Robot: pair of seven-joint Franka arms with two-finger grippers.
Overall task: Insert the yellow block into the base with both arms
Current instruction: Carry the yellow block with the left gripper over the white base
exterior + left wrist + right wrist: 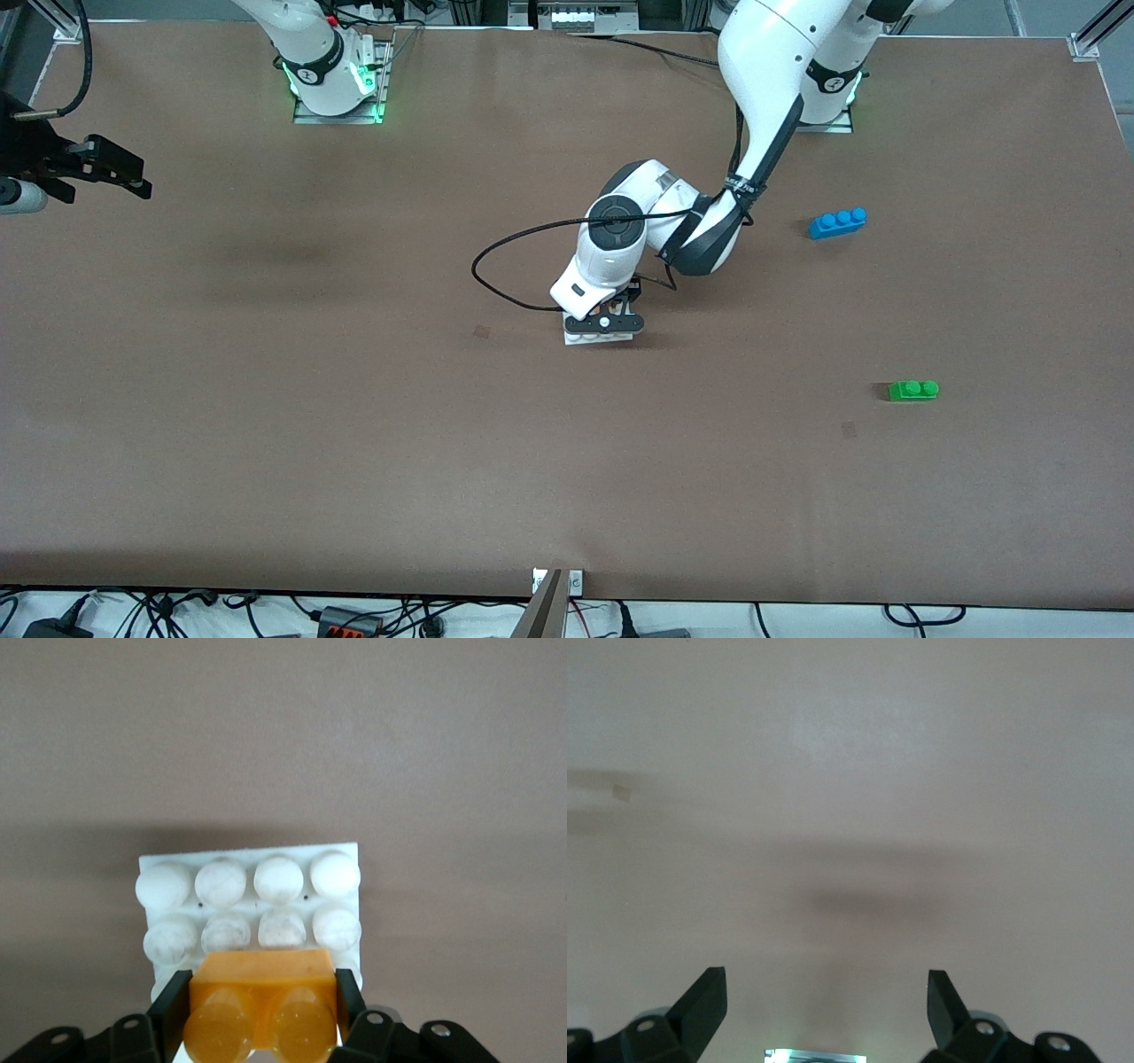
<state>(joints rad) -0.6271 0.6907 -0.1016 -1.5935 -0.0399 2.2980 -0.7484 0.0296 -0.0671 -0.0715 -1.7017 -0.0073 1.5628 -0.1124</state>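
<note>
The white base (576, 338) lies mid-table. My left gripper (606, 322) is right on top of it and hides the yellow block in the front view. In the left wrist view the left gripper (260, 1003) is shut on the yellow block (266, 970), studs toward the camera. The block is over the base (251, 881), and two rows of the base's studs show past it. I cannot tell whether the block touches the base. My right gripper (133, 180) waits open and empty over the right arm's end of the table, with bare table and a bright metal edge between its fingers in the right wrist view (825, 981).
A blue three-stud brick (837, 222) and a green two-stud brick (913, 390) lie toward the left arm's end, the green one nearer the front camera. A black cable (496, 270) loops out from the left wrist.
</note>
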